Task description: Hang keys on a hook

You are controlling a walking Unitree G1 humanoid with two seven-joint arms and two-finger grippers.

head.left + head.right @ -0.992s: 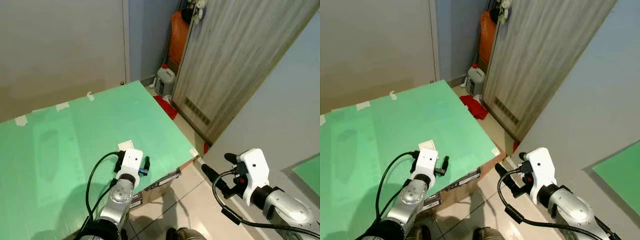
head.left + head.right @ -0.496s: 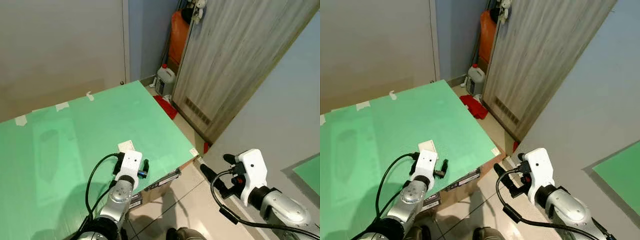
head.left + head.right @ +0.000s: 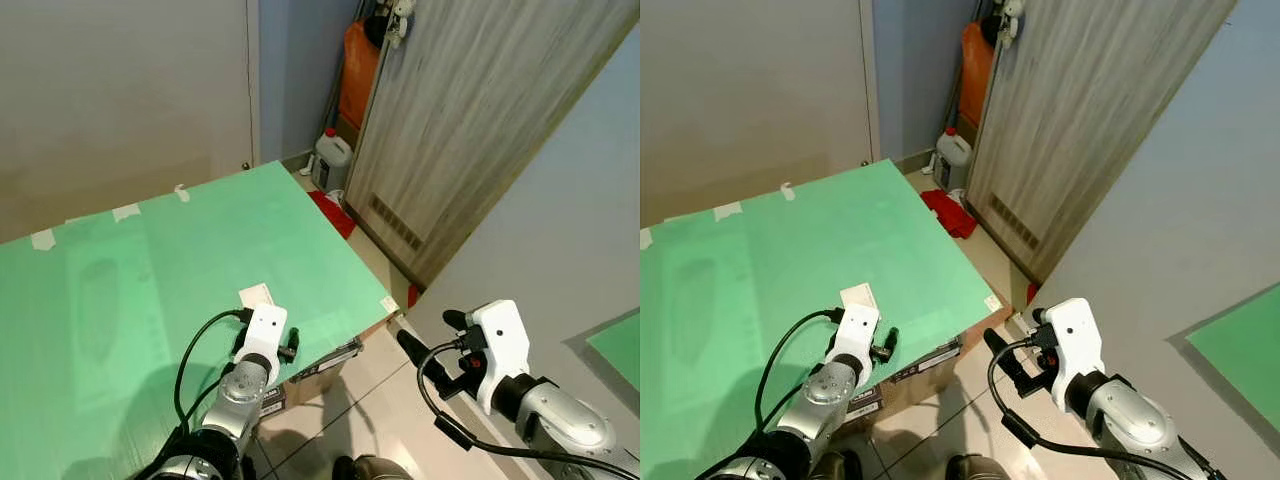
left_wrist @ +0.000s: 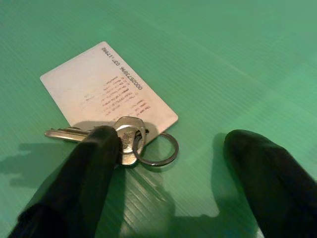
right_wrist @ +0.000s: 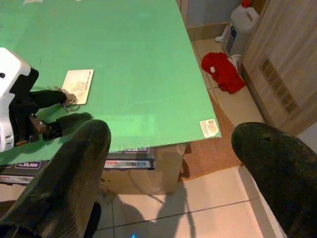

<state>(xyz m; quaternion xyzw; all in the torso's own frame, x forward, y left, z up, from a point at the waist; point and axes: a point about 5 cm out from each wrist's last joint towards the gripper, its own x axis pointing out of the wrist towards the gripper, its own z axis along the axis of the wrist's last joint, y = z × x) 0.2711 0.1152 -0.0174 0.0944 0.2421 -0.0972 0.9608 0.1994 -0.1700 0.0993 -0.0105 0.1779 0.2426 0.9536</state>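
Your left gripper sits low over the green worktop, jaws spread wide and released. The keys lie flat on the worktop, their heads resting on the corner of a white card, with the key ring just beside them on the green surface. One finger touches or overlaps the keys; the other is well apart from the ring. Your right gripper hangs off the worktop edge above the tiled floor, jaws also wide apart and holding nothing. A red cloth and a white jug sit by the wooden door.
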